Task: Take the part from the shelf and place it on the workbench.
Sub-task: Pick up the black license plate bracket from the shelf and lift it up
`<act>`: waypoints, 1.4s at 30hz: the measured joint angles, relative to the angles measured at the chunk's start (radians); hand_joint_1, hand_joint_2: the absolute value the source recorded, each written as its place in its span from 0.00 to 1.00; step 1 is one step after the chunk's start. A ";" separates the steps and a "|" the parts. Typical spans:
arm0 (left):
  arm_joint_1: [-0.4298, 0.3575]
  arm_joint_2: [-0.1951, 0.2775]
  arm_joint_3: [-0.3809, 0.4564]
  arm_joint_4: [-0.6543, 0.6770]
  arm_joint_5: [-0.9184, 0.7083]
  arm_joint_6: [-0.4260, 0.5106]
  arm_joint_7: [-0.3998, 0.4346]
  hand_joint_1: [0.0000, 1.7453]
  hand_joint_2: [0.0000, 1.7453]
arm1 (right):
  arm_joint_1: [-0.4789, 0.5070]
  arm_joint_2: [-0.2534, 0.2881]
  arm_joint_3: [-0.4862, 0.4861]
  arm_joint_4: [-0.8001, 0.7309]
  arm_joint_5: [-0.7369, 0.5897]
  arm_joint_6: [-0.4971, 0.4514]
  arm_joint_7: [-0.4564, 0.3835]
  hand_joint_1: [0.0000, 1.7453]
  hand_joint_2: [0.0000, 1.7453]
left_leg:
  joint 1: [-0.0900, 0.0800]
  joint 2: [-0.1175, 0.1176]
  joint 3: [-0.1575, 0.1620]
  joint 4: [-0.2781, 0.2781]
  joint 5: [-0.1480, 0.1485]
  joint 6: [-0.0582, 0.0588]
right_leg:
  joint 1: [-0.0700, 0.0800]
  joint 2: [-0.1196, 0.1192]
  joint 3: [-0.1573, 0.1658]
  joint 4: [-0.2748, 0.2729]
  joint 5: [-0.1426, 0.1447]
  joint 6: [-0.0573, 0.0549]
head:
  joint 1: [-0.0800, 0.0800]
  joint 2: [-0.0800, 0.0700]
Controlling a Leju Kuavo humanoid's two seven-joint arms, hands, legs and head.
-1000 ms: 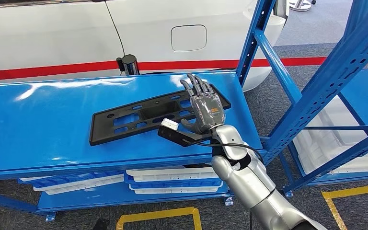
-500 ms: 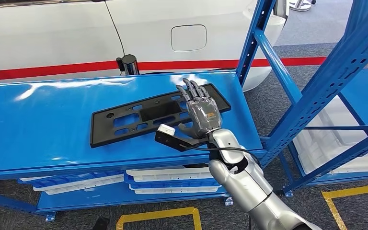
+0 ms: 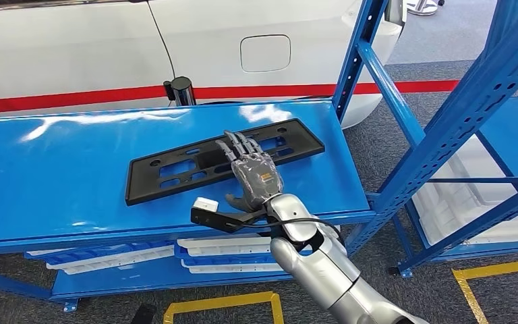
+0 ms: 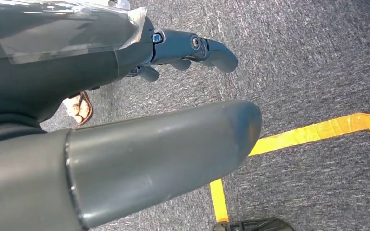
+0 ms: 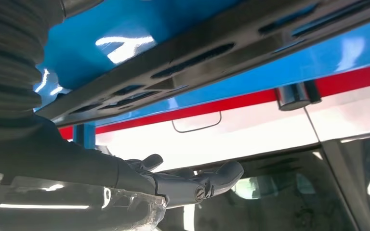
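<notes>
A long flat black plastic part with rectangular cut-outs (image 3: 216,162) is seen lying flat on the top level of the glossy blue metal shelf (image 3: 61,175), set at a slight diagonal, its right end near the blue perforated upright post (image 3: 354,61). The right robot hand (image 3: 253,177) is positioned over the middle of the part, palm down, fingers (image 3: 239,145) extended and slightly spread above the part's surface; nothing is gripped, and contact with the part cannot be told. From the right wrist view the same part (image 5: 212,53) is shown close by, with the fingers (image 5: 221,175) stretched out straight and apart from it. A small white-capped black camera bracket (image 3: 209,210) is mounted at the silver wrist, hanging over the shelf's front edge. In the left wrist view the left robot hand (image 4: 183,53) is hung over grey carpet (image 4: 308,62) with yellow floor tape (image 4: 313,132); its fingers are loosely open and nothing is held. Behind the shelf a white car body with a red stripe (image 3: 108,40) is seen. White trays (image 3: 243,246) are stacked on the lower shelf level.
</notes>
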 joint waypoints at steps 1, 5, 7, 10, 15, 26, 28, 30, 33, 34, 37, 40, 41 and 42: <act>-0.001 -0.001 0.000 0.000 0.000 0.000 0.000 0.00 0.00 | -0.003 0.008 0.005 0.012 0.001 -0.001 -0.003 0.00 1.00 | 0.000 0.000 0.000 0.000 0.000 0.000 | 0.000 0.000 0.000 0.000 0.000 0.000 | 0.000 0.000; -0.007 -0.006 0.000 -0.001 -0.002 0.000 -0.002 0.00 0.00 | -0.018 0.027 0.015 0.051 0.008 -0.017 -0.004 0.00 1.00 | 0.000 0.000 0.000 0.000 0.000 0.000 | 0.000 0.000 0.000 0.000 0.000 0.000 | 0.000 0.000; -0.010 -0.008 0.000 -0.002 -0.003 0.000 -0.003 0.00 0.00 | -0.025 0.033 0.017 0.069 0.012 -0.022 -0.004 0.00 1.00 | 0.000 0.000 0.000 0.000 0.000 0.000 | 0.000 0.000 0.000 0.000 0.000 0.000 | 0.000 0.000; -0.011 -0.009 0.000 -0.003 -0.003 0.000 -0.005 0.00 0.00 | -0.032 0.040 0.019 0.088 0.017 -0.031 -0.004 0.00 1.00 | 0.000 0.000 0.000 0.000 0.000 0.000 | 0.000 0.000 0.000 0.000 0.000 0.000 | 0.000 0.000; -0.014 -0.011 0.001 -0.005 -0.003 0.000 -0.009 0.00 0.00 | -0.059 0.059 0.021 0.138 0.029 -0.058 -0.003 0.00 1.00 | 0.000 0.001 0.000 0.000 0.000 0.000 | 0.000 0.001 0.000 0.000 0.000 0.000 | 0.000 0.000; -0.014 -0.016 0.028 -0.005 0.024 0.018 -0.009 0.00 0.00 | -0.136 0.117 0.024 0.272 0.086 -0.104 0.032 0.00 1.00 | 0.000 0.004 0.000 0.000 0.000 0.000 | 0.000 0.002 0.000 0.000 0.000 0.000 | 0.000 0.000; -0.013 -0.016 0.037 -0.005 0.029 0.022 -0.012 0.00 0.00 | -0.153 0.131 0.025 0.310 0.106 -0.113 0.056 0.00 1.00 | 0.000 0.004 0.000 0.000 0.000 0.000 | 0.000 0.002 0.000 0.000 0.000 0.000 | 0.000 0.000; -0.013 -0.016 0.046 -0.005 0.030 0.023 -0.016 0.00 0.00 | -0.168 0.138 0.027 0.343 0.121 -0.116 0.079 0.00 1.00 | 0.000 0.004 0.000 0.000 0.000 0.000 | 0.000 0.002 0.000 0.000 0.000 0.000 | 0.000 0.000; -0.013 -0.016 0.056 -0.005 0.029 0.021 -0.019 0.00 0.00 | -0.181 0.141 0.027 0.392 0.142 -0.122 0.112 0.00 1.00 | 0.000 0.004 0.000 0.000 0.000 0.000 | 0.000 0.002 0.000 0.000 0.000 0.000 | 0.000 0.000; -0.013 -0.016 0.060 -0.005 0.029 0.020 -0.019 0.00 0.00 | -0.182 0.141 0.026 0.409 0.150 -0.125 0.121 0.00 1.00 | 0.000 0.004 0.000 0.000 0.000 0.000 | 0.000 0.002 0.000 0.000 0.000 0.000 | 0.000 0.000; -0.013 -0.016 0.068 -0.005 0.028 0.019 -0.019 0.00 0.00 | -0.185 0.141 0.019 0.450 0.162 -0.132 0.143 0.00 1.00 | 0.000 0.004 0.000 0.000 0.000 0.000 | 0.000 0.002 0.000 0.000 0.000 0.000 | 0.000 0.000; -0.013 -0.015 0.074 -0.005 0.028 0.020 -0.019 0.00 0.00 | -0.191 0.142 0.012 0.481 0.164 -0.130 0.154 0.00 1.00 | 0.000 0.004 0.001 0.000 0.000 0.000 | 0.000 0.002 0.000 0.000 0.000 0.000 | 0.000 0.000; -0.012 -0.015 0.076 -0.005 0.029 0.020 -0.019 0.00 0.00 | -0.195 0.143 0.011 0.489 0.167 -0.128 0.158 0.00 1.00 | 0.000 0.004 0.001 0.000 0.000 -0.001 | 0.000 0.002 0.000 0.000 0.000 0.000 | 0.000 0.000; -0.012 -0.015 0.079 -0.005 0.029 0.020 -0.019 0.00 0.00 | -0.198 0.144 0.010 0.496 0.172 -0.126 0.161 0.00 1.00 | 0.000 0.004 0.001 0.000 -0.001 -0.001 | 0.000 0.002 0.000 0.000 0.000 0.000 | 0.000 0.000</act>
